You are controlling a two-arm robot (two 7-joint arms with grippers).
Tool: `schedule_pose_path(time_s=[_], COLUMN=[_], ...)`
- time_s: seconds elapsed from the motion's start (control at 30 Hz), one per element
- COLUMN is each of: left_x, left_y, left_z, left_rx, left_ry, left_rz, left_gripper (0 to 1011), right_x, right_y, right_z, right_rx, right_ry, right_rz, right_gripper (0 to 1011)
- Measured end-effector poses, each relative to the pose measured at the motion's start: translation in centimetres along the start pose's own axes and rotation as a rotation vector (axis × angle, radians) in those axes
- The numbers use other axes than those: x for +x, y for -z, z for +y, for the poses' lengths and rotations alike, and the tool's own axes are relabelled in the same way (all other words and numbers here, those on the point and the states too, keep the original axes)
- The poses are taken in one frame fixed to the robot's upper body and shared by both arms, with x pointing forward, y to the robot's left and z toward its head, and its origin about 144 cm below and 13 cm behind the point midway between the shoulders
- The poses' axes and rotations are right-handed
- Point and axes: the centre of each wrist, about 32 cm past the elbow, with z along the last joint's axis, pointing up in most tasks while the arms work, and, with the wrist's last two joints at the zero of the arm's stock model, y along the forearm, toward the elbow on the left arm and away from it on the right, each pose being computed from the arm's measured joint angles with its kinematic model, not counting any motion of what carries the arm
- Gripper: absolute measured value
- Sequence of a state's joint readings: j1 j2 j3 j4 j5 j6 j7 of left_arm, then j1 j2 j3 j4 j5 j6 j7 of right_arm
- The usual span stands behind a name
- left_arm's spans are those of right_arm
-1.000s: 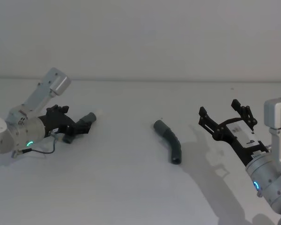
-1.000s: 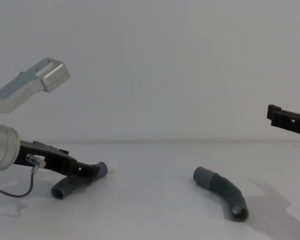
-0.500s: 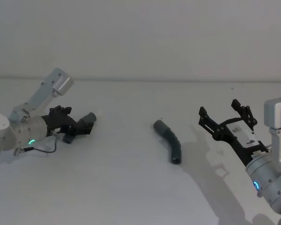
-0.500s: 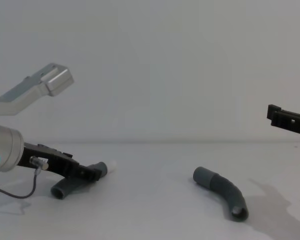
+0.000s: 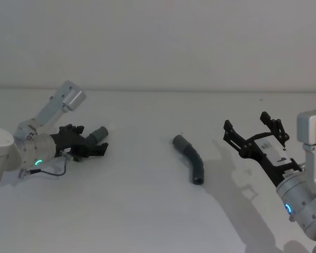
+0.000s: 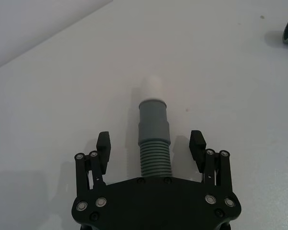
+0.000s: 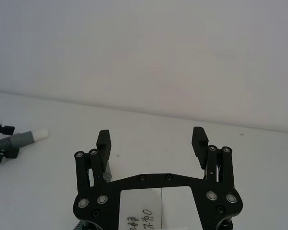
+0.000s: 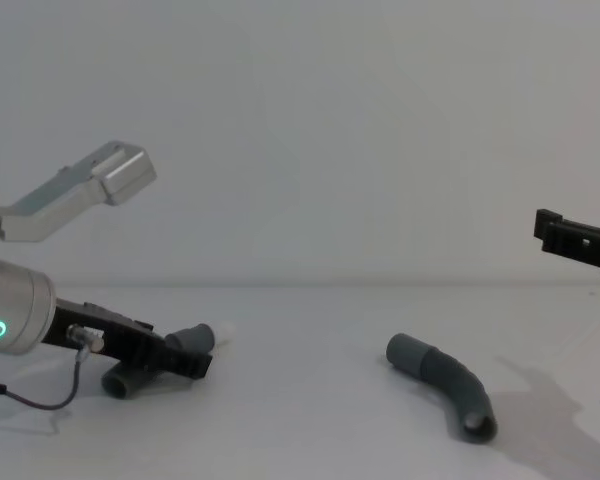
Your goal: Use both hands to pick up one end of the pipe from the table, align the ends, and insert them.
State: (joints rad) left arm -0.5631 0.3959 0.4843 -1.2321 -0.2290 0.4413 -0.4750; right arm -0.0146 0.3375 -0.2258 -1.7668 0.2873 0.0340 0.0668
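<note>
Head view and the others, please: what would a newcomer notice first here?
The left gripper, open, straddles a ribbed grey pipe piece with a whitish tip on the left of the table. A second curved pipe piece lies alone at mid-table, and the right gripper hangs open at the right.

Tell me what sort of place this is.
Probably a robot test bench: plain white table, blank grey wall, left hand around one hose, right hand open, second hose lying between them.
</note>
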Motion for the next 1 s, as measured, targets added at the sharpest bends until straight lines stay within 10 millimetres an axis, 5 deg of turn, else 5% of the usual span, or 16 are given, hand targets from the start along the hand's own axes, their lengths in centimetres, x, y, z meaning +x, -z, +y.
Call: schedule_pose_path(time_s=[0.27,1.0], left_x=[-0.10,-0.24], left_y=[0.21,0.41], left_z=[0.02,0.03], left_rx=[0.015,0.033], left_ry=[-0.004,-0.008], left_rz=[0.013,0.025], left_gripper=[1000,792], right_x=[0.00,0.00], right_y=[0.00,0.00], right_z=[0.00,0.00], right_rx=[0.000,0.000], right_ry=[0.000,0.000], right_rz=[0.000,0.000], right_gripper=[1000,1000])
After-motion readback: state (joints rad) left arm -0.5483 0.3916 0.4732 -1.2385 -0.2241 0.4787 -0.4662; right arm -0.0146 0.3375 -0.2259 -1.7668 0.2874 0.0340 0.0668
